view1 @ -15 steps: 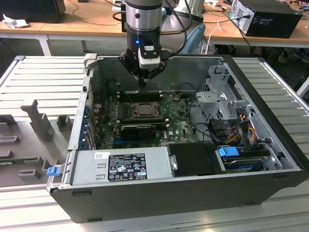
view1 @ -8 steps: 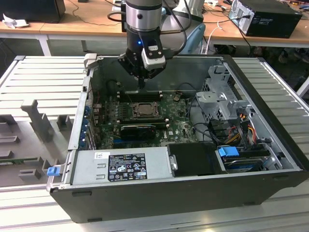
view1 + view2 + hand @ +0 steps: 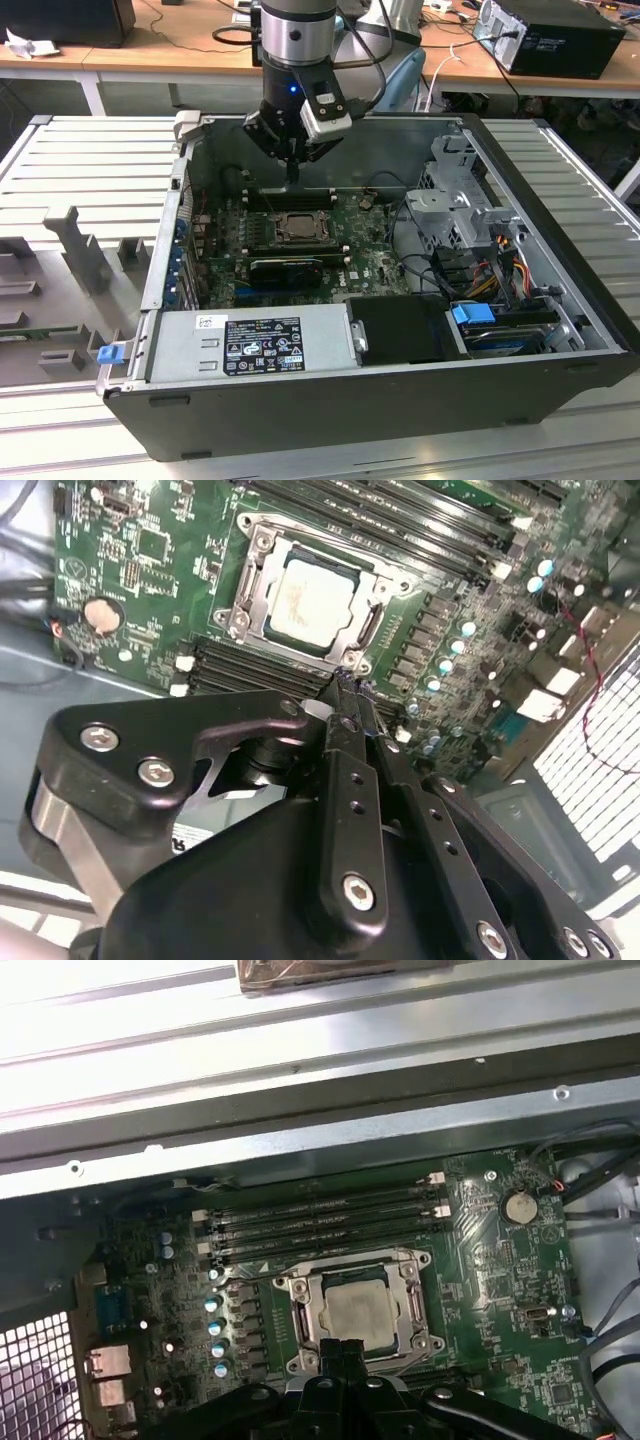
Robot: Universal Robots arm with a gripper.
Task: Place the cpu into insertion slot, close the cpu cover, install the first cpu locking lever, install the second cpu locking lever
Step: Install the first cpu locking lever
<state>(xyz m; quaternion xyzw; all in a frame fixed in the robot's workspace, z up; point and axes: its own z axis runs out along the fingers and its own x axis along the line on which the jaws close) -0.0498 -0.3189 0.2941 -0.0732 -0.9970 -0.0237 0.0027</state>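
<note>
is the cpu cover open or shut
Shut: the cpu cover lies flat around the cpu, whose grey top shows through its window in the second wrist view.

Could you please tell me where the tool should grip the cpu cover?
Probably its thin outer rim, from straight above: the cpu cover lies flat, framing the cpu, so only an edge offers a pinch; the one beside the tool is nearest.

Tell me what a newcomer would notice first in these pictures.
In the exterior view, the big open computer case lies on a slatted metal bench, with the arm's gripper hanging inside it over the green board. In the second wrist view, the silvery cpu stands out on the board. The cpu cover is down around it, just beyond the gripper's tip.
</note>
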